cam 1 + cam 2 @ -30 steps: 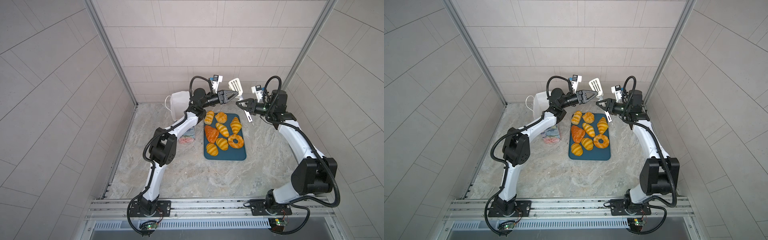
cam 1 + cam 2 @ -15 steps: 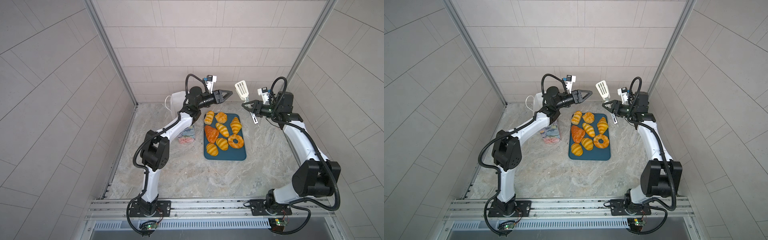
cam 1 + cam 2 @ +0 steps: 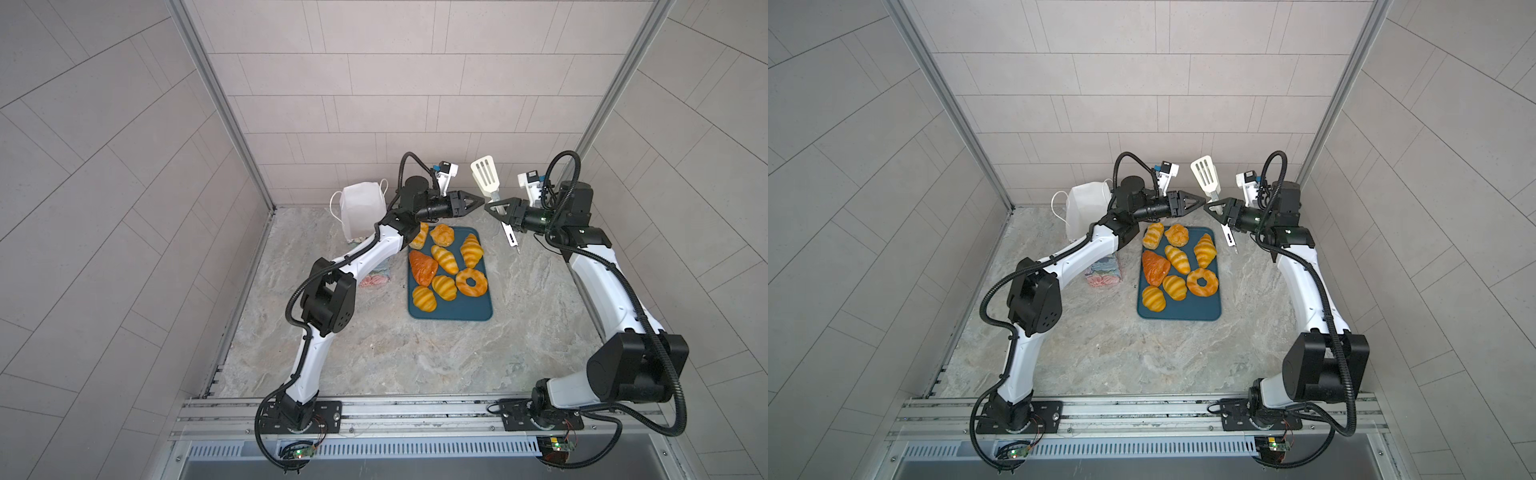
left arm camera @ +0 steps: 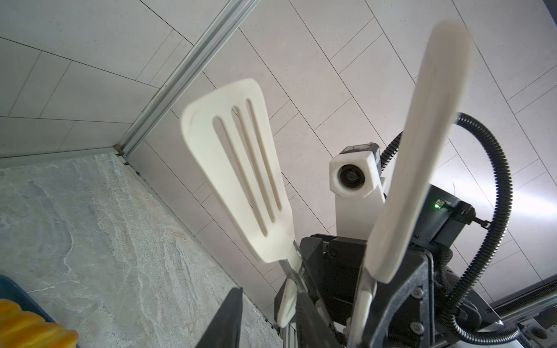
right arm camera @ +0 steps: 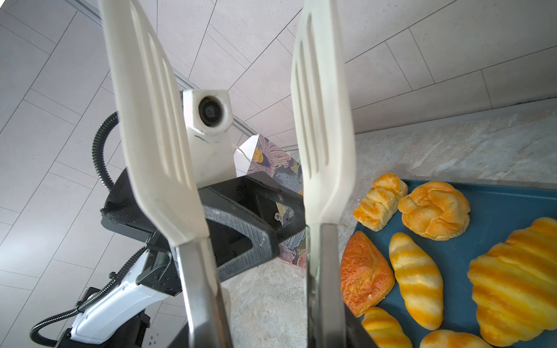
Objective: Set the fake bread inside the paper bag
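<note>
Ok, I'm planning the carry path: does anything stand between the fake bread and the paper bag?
Yes: the left arm stretches across the gap between the tray of fake bread and the paper bag beyond its far left corner, overlapping the bag in both top views. Nothing else visible lies between them.

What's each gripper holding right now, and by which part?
Right gripper clamps white slotted tongs by their two metal arms, just below the blades; the handle end sticks out past the gripper. Left gripper appears empty.
</note>
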